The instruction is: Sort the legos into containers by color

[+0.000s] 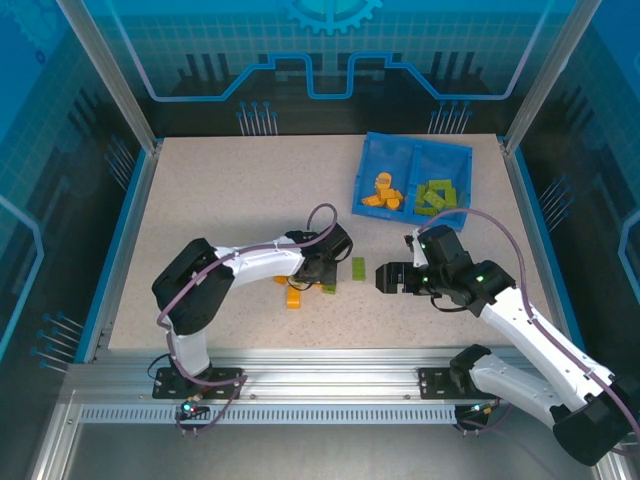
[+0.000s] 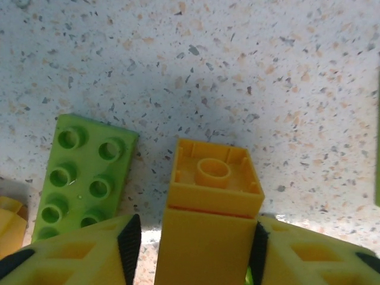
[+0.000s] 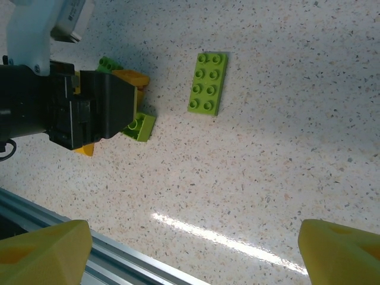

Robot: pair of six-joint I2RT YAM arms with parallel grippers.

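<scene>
My left gripper (image 2: 193,237) straddles an orange lego (image 2: 214,178) standing on the table, open; the right pad touches it and a narrow gap remains at the left pad. A green lego (image 2: 83,178) lies just left of it. In the top view the left gripper (image 1: 318,272) is over a small cluster of legos (image 1: 293,297). A lone green lego (image 1: 358,268) (image 3: 207,82) lies between the arms. My right gripper (image 1: 385,278) (image 3: 193,240) hovers open over bare table. The blue container (image 1: 395,158) holds orange legos (image 1: 383,193) on the left and green legos (image 1: 438,195) on the right.
The right wrist view shows the left gripper's black body (image 3: 77,113) over a green lego (image 3: 139,126) and an orange lego (image 3: 133,77). The aluminium rail (image 1: 330,380) runs along the table's near edge. Frame posts stand at the back corners.
</scene>
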